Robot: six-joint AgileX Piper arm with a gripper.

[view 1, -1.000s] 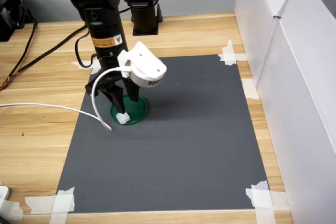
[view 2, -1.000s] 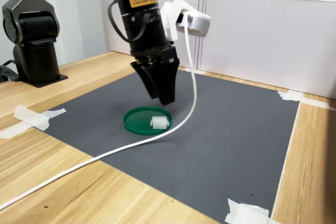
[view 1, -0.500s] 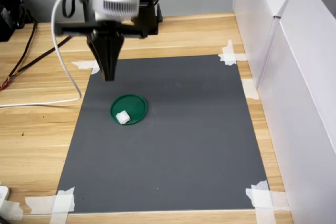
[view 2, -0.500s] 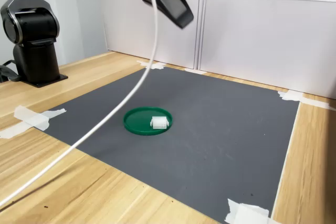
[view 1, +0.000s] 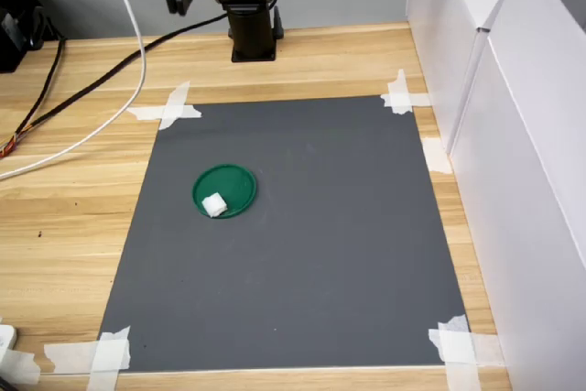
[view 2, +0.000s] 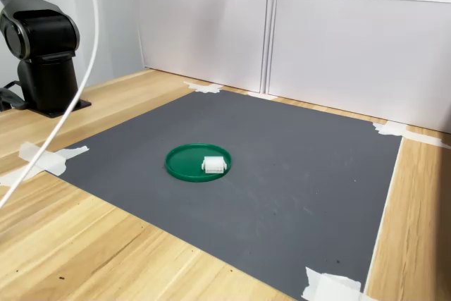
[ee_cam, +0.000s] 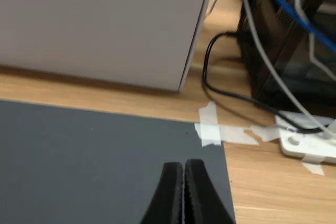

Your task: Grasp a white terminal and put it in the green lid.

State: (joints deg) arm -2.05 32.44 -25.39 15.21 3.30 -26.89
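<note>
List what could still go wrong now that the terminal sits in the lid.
The white terminal lies near the green lid's thin rim, so a bump might tip it out. The loose white cable hangs above the mat's edge; if it swings, it may sweep the lid. The gripper is shut and well clear.

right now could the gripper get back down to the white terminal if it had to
Probably yes: the white terminal lies uncovered in the green lid on the open mat, nothing over it. The gripper is shut and away.

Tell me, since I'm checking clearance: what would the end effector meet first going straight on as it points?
Probably the dark mat: the shut end effector points at it near a taped corner. Depth is unclear.
</note>
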